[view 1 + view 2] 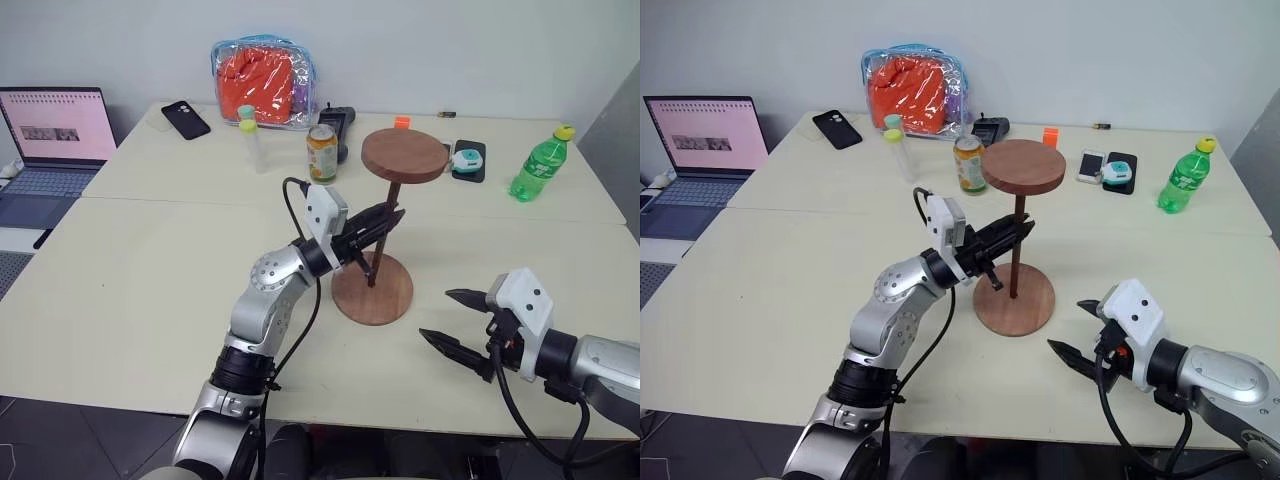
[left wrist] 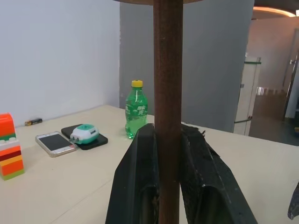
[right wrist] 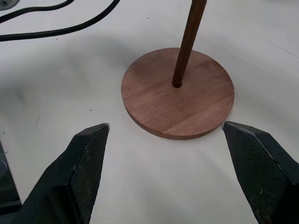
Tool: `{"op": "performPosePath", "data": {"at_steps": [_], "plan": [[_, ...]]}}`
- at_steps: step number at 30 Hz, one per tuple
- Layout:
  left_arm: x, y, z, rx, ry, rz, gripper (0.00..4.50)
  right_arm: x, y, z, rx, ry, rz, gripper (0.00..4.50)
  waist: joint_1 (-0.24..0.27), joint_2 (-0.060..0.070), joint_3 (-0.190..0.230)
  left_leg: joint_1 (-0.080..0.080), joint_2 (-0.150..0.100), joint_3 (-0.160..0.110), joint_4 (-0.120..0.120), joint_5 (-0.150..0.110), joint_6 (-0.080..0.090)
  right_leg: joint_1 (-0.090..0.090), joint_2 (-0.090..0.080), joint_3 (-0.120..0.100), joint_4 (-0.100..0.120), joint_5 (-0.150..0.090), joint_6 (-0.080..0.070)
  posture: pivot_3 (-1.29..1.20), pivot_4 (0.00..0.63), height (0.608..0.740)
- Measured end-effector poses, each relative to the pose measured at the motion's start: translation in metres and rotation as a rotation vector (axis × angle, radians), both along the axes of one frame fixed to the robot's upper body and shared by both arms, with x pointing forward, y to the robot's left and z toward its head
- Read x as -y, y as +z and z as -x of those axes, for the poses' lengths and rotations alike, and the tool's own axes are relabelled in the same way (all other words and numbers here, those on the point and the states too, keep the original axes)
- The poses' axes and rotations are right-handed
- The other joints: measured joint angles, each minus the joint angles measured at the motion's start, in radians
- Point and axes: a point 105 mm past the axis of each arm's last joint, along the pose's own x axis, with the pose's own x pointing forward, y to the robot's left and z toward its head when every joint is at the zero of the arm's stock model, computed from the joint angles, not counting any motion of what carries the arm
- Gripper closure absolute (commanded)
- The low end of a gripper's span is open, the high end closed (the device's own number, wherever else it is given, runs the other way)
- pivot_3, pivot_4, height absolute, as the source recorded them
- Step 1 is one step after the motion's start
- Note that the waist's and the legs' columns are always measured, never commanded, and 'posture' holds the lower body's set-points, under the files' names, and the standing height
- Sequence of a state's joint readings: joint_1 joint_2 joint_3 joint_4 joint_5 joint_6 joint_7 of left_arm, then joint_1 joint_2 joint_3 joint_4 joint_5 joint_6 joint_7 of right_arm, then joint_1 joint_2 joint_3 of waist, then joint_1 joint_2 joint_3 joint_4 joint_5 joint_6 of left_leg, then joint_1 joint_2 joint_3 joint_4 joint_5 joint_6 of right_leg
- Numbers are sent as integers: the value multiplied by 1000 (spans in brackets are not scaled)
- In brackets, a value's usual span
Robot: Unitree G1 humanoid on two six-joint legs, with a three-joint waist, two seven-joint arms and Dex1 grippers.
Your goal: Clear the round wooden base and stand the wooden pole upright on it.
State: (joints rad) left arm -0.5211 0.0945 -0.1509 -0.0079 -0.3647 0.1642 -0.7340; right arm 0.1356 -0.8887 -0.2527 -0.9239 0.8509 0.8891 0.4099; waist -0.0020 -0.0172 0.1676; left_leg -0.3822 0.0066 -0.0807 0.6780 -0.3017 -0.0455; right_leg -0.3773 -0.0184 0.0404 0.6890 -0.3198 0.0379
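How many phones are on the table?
3. A black phone lies at the far left, near the laptop. A light phone lies at the far right, beside a dark phone with a teal gadget on it. More may be hidden.

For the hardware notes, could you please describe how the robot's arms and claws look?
Both arms are silver-grey metal with black joint rings. Each wrist carries a white boxy housing with a looping black cable. The left claw and right claw each have two black, tapered, pointed fingers with finely textured inner pads.
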Motion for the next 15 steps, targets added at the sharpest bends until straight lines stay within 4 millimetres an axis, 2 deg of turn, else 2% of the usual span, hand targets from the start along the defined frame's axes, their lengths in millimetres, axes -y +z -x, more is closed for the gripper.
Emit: {"op": "performPosePath", "data": {"at_steps": [15], "plan": [[-1,-3,3,20,12,7,4228,0,-1,0,-4,3,5,457,0,0,0,2,0,0,0,0,0,4,0,0,-2,0,0,0,150,740]]}}
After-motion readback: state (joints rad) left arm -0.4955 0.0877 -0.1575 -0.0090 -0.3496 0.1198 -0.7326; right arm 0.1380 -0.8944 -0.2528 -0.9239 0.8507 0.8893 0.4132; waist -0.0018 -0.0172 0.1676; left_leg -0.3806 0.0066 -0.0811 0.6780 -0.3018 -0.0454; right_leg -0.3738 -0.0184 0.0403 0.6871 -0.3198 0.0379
